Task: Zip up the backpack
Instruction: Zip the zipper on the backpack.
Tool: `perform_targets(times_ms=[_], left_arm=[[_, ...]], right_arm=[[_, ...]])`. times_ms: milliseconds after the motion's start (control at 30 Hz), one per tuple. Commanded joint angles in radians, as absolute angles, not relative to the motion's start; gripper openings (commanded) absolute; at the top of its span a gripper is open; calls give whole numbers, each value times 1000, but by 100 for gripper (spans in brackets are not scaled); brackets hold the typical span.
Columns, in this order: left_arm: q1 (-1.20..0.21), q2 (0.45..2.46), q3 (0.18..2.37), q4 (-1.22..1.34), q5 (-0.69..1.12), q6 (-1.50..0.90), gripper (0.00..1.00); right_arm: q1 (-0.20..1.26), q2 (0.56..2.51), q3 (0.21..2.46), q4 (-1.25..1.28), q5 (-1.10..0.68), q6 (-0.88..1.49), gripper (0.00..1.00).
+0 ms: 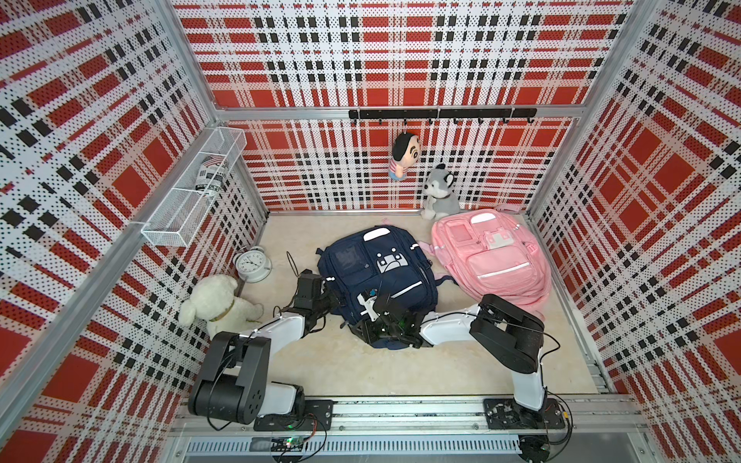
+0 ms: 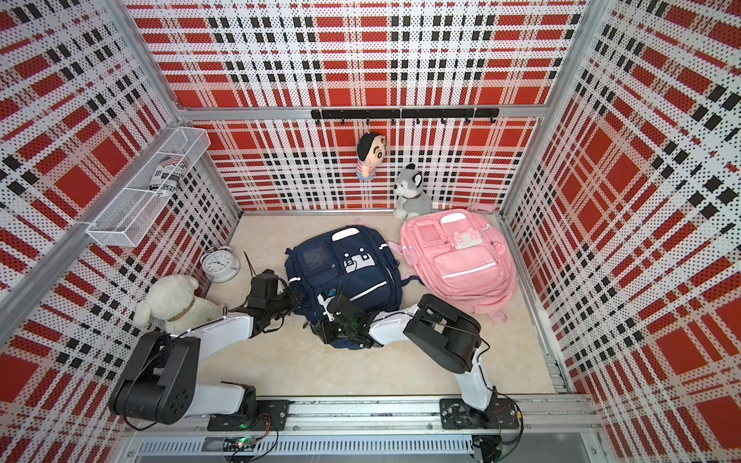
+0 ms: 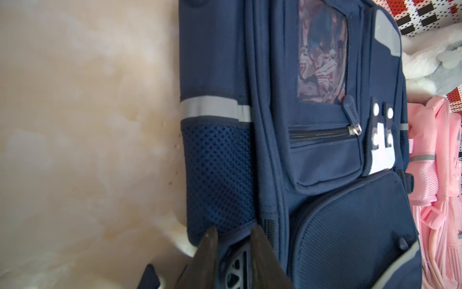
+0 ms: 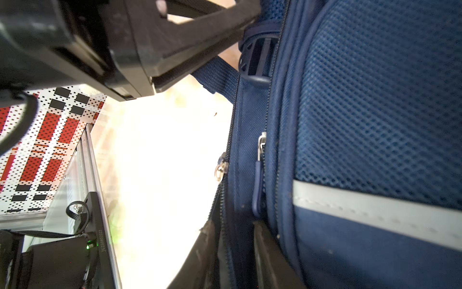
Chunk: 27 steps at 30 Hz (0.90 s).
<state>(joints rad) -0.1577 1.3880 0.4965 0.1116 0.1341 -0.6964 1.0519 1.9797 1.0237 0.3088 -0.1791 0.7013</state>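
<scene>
Right, at the surface's left edge: white plush dog (image 1: 216, 304) & alarm clock (image 1: 252, 262). Next, left gripper (image 3: 233, 229), jaws only narrowly apart, straddles the navy backpack (image 1: 381, 272) at its near left corner, w/ fabric & a black buckle (image 3: 236, 265) btwn the fingers. The pack lies flat, face up, mid-surface. At its near edge, right gripper (image 4: 233, 225), jaws likewise narrow, is clamped on the zip seam, w/ silver zip slider (image 4: 221, 166) just beyond the fingertips. Pink backpack (image 1: 493, 256) sits toward the back right corner, just beside the navy one.
</scene>
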Motion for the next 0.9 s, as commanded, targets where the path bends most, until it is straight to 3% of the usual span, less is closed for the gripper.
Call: perform_targets(times_ms=[0, 400, 733, 867], left_arm=[[-156, 1392, 523, 152, 153, -687, 27], [-149, 1361, 559, 168, 164, -684, 29], [-153, 1514, 598, 216, 194, -675, 30], [-156, 1552, 598, 240, 196, -680, 35]], right_arm=[[1056, 1991, 992, 218, -173, 706, 31], [1055, 1999, 997, 216, -179, 706, 31], [1056, 2001, 999, 216, -183, 702, 31], [1057, 2006, 1008, 213, -187, 702, 31]])
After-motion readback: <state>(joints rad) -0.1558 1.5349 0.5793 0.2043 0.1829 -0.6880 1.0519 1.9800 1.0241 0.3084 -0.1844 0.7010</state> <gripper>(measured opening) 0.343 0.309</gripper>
